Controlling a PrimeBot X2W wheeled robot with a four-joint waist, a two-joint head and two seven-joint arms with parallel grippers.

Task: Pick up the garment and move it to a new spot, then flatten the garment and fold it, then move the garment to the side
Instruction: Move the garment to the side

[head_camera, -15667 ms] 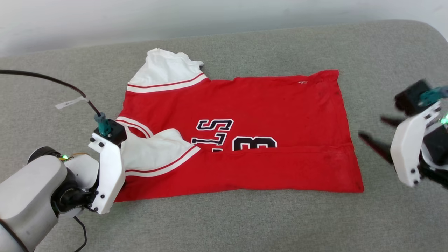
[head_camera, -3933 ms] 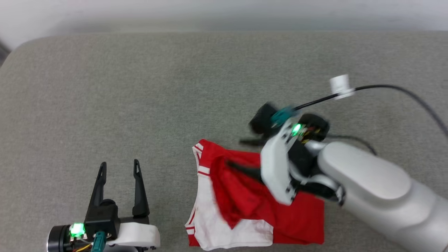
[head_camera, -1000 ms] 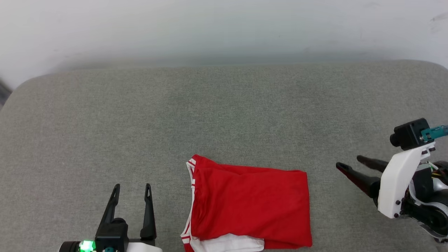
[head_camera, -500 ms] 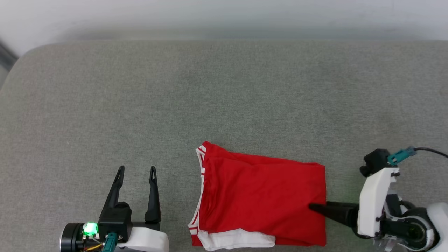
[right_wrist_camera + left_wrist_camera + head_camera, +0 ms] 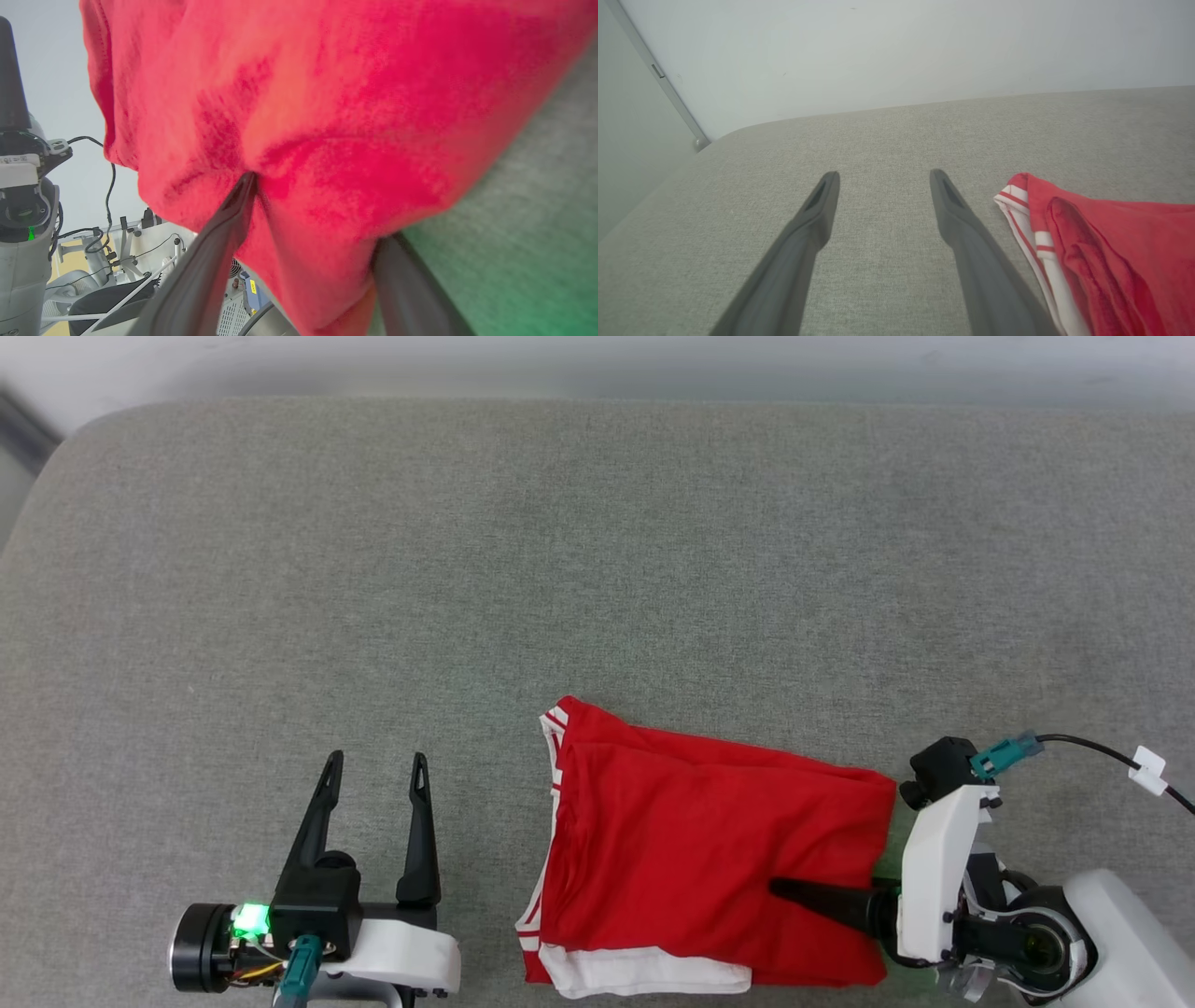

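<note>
Your right fingers (image 5: 822, 900) gape, one over and one under the right edge of the folded red-and-white cloth garment (image 5: 700, 840) lying near-centre on the grey fabric worktop (image 5: 597, 569), left fingers (image 5: 417, 840) released beside it: pinch only the top layer and the fold could drag open.

Grey fabric-covered counter (image 5: 597, 569) w/ rounded far-left corner, set against a plain pale wall (image 5: 896, 46). Thin metal strip (image 5: 658, 74) slants down the wall, ending beside that corner. Cloth finely woven.
</note>
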